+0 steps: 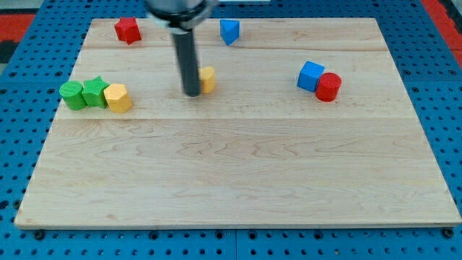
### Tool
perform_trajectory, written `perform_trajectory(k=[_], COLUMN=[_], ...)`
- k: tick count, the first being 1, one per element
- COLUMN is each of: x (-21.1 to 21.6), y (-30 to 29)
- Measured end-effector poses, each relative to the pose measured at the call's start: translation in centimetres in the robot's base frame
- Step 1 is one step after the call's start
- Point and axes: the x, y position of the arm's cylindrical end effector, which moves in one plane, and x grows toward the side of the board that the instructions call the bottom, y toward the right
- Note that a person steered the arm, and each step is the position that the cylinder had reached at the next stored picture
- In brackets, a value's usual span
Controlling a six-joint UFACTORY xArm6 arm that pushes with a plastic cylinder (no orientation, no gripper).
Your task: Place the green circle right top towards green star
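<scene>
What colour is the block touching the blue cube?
Red: a red cylinder against the blue cube, camera view.

We seem to be in a robotics lab or test bench. Our counter is a pale wooden board laid over a blue perforated base, its holes set in a regular grid as on a mounting plate. Small coloured toy blocks lie scattered on the wood, and a dark machine rod hangs over it.
</scene>
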Motion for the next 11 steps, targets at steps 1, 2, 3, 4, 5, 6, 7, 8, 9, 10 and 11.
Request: perform_trajectory(k=[1,2,3,4,5,6,7,8,9,10,11], x=[-4.1,-5.4,-6.9,-7.5,-6.7,-8.0,-8.5,-10.8,-9.1,-7.0,-12.1], y=[3.1,-0.9,-7.3,-3.3,8.1,5.1,-2.3,6.9,15.7,16.5,14.7])
